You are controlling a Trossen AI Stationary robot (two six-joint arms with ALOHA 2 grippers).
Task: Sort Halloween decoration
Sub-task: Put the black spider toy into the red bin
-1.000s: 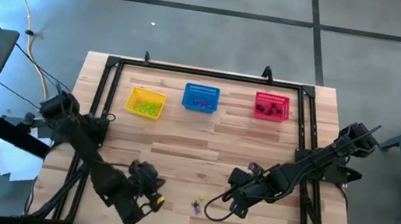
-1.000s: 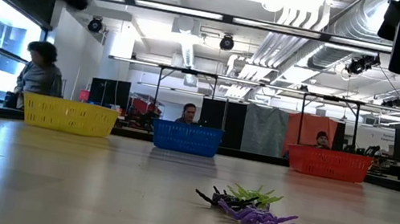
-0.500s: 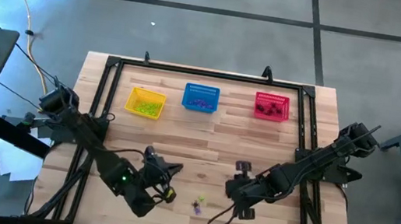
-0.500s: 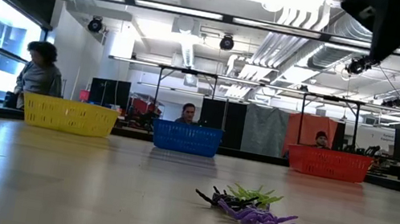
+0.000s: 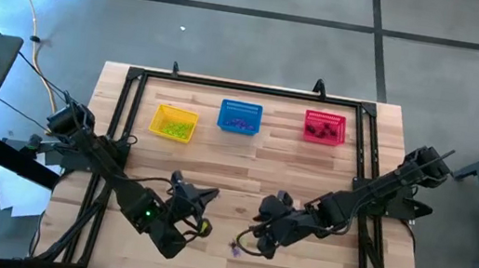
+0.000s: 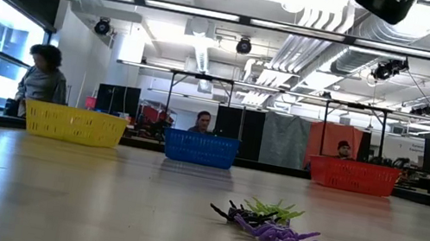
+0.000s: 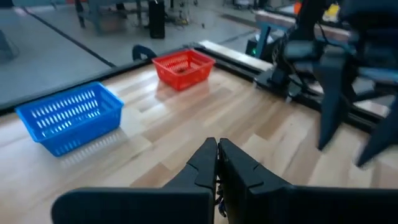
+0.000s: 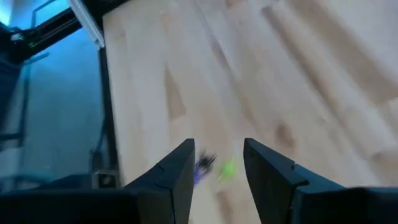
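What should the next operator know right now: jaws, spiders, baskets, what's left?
Left gripper: jaws shut, holding a small dark spider, beside the pile.
Right gripper: jaws open, empty, aimed at the pile.
Spiders: a small purple, green and black pile lies loose on the table's near side.
Done: yellow basket, blue basket and red basket at the far edge each already hold some.
Left: pick the pile apart and bin it; which colour goes where is hard to confirm.

A large industrial lab hall — exposed ceiling ducts (image 6: 371, 24), rows of workbenches (image 6: 282, 140), people (image 6: 43, 74) at monitors.
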